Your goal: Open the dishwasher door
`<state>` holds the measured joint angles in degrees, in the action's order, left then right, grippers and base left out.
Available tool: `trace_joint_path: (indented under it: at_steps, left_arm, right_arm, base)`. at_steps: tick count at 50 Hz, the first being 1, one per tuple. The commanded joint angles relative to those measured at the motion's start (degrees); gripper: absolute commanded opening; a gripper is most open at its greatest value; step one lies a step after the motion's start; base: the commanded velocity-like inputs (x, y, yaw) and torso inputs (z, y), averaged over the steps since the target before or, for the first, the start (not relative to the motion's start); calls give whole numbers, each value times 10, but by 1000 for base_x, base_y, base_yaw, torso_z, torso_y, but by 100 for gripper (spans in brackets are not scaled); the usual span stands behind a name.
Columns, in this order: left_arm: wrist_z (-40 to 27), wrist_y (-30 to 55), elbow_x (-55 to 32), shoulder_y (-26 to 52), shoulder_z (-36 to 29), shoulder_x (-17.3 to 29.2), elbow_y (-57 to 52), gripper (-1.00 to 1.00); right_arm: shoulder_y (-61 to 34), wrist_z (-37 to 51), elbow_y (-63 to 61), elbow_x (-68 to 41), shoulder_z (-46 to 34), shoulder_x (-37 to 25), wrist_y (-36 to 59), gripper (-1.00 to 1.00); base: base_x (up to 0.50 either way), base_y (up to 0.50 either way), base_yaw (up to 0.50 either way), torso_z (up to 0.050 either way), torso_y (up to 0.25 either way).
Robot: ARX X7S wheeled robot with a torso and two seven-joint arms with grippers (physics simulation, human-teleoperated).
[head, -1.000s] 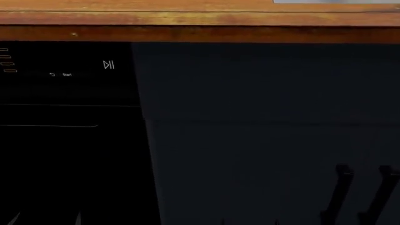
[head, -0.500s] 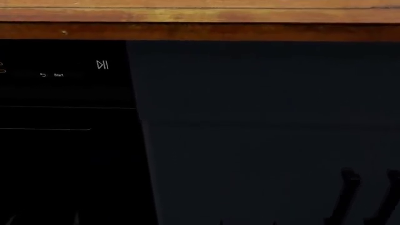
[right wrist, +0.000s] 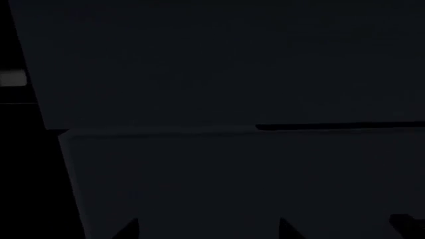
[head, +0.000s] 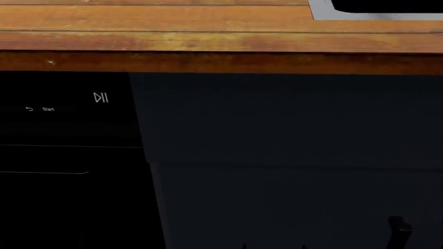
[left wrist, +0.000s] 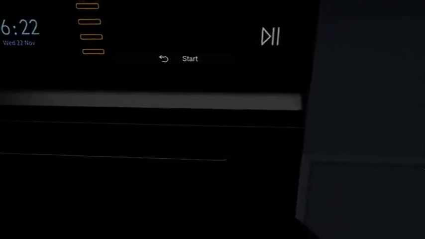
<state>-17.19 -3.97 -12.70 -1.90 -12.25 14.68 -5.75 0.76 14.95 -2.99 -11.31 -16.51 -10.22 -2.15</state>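
Note:
The dishwasher door [head: 69, 155] is a glossy black front at the left of the head view, under the wooden counter. It carries a white play/pause symbol [head: 101, 97] and "Start" text. It is shut. The left wrist view faces it close up [left wrist: 153, 189], with a clock display, orange bars and a grey horizontal strip [left wrist: 153, 100] under the controls. The left gripper's fingers do not stand out against the black door. My right gripper [right wrist: 209, 230] faces the dark blue-grey cabinet panel [right wrist: 232, 74]. Its two dark fingertips [right wrist: 129, 229] stand wide apart with nothing between them.
A wooden counter [head: 207, 36] runs across the top, with a sink edge [head: 374, 13] at the far right. The matte blue-grey cabinet panel [head: 291, 145] fills the right side, with a black bar handle [head: 398, 231] low down. A dark horizontal gap [right wrist: 339, 126] crosses the cabinet.
The head view has shifted: the counter and the door's symbols sit lower and further left in frame, more countertop and the sink show, and the cabinet handles have sunk towards the bottom edge.

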Motion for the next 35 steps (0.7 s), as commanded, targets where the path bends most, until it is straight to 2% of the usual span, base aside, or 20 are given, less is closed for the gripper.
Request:
trace_joint_path:
  at_steps: [1, 9, 18, 35]
  left_arm:
    - [-2, -2, 31, -3, -12, 18, -7, 100]
    - [-24, 10, 194, 17, -42, 91, -1, 100]
    - [-14, 92, 364, 70, -91, 143, 2, 100]
    - [48, 109, 459, 93, -146, 209, 19, 100]
  right_arm:
    - [2, 1, -4, -4, -4, -4, -1, 100]
    - [6, 5, -17, -7, -7, -8, 4, 100]
    - [6, 7, -20, -9, -9, -11, 4, 100]
    - [7, 13, -21, -13, -13, -14, 1, 100]
  base:
    - [0, 0, 0, 0, 0]
    - [0, 0, 0, 0, 0]
    - [0, 0, 0, 0, 0]
    - [0, 0, 0, 0, 0]
